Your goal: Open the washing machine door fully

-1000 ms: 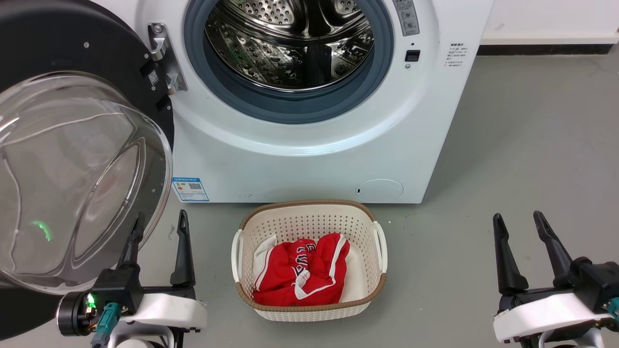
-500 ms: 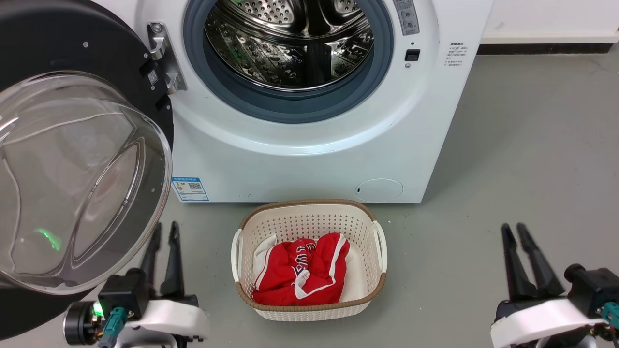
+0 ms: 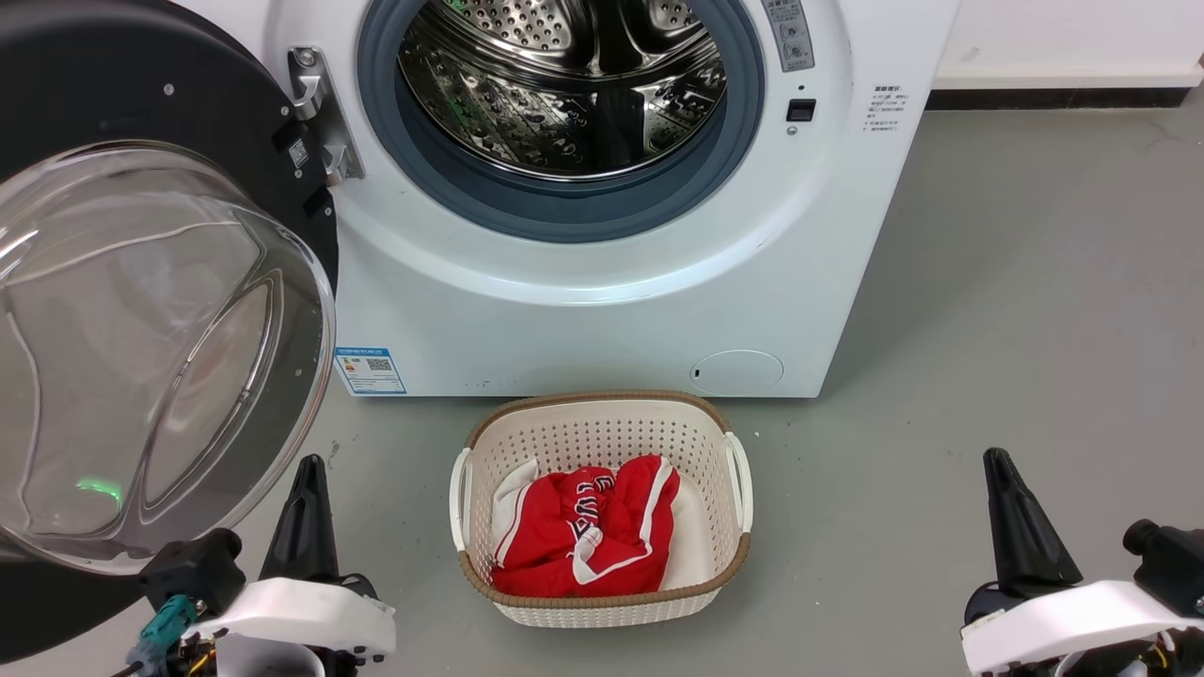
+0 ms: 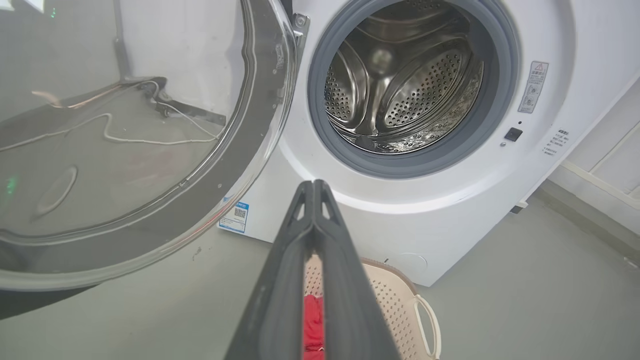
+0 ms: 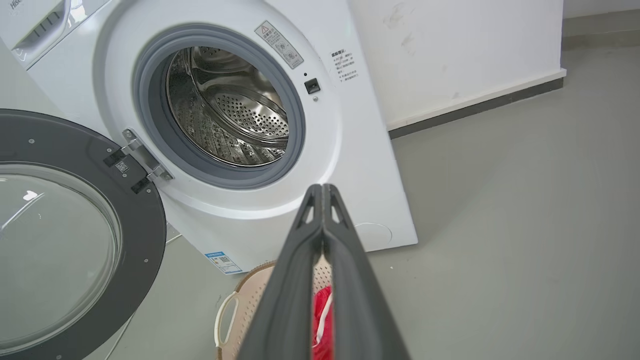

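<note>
Washing machine (image 3: 602, 310) fills the far middle. The washing machine door (image 3: 113, 85) stands wide open at left, hinged on its right edge, glass bulging nearward. The left gripper (image 3: 308, 475) sits just right of the door's lower rim, the right gripper (image 3: 1002, 470) well apart (far right). Both have fingers pressed together, empty. The right wrist view shows the hinge (image 5: 145, 160) plainly; the left looks through the glass.

The head view looked forward and down at the washing machine (image 3: 583, 320) from close by. The left wrist view faced it from low on the left, and the right wrist view from farther back on the right. All three shared the washing machine door (image 3: 113, 85), drum (image 3: 564, 85) and basket (image 3: 602, 397).
</note>
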Robot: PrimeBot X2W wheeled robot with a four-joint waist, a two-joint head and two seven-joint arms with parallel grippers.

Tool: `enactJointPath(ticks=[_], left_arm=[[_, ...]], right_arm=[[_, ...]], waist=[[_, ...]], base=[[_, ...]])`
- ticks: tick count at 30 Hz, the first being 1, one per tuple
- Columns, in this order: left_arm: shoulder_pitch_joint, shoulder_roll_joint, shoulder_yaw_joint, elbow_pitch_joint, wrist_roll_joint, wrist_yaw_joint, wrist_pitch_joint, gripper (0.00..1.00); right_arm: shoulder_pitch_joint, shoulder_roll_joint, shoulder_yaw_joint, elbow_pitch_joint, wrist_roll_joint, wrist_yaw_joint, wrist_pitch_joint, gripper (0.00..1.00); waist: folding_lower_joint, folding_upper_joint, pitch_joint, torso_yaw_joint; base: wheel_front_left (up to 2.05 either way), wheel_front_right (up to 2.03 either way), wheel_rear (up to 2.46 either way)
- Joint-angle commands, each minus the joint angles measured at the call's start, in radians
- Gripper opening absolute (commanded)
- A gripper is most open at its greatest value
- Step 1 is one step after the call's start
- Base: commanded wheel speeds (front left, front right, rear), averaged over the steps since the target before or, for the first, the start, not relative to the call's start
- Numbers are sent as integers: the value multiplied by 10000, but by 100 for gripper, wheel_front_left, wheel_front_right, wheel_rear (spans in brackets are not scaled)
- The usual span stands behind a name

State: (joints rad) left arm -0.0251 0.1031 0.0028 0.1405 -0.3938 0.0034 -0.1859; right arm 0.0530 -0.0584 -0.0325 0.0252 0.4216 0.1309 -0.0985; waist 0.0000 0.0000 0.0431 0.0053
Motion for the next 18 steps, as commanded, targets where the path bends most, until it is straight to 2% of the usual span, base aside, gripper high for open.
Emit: enactJointPath(ticks=[1, 18], left_arm=[[-282, 11, 57, -103, -355, -57, 61, 0], [-417, -110, 292, 140, -3113, -363, 729, 0]], right_arm=[[-334, -88, 9, -80, 398, 0, 32, 0], [-655, -193, 2, 437, 3235, -1, 371, 0]], waist=[[0, 0, -3, 0], [0, 0, -65, -9]], base=[[0, 0, 0], [0, 0, 0]])
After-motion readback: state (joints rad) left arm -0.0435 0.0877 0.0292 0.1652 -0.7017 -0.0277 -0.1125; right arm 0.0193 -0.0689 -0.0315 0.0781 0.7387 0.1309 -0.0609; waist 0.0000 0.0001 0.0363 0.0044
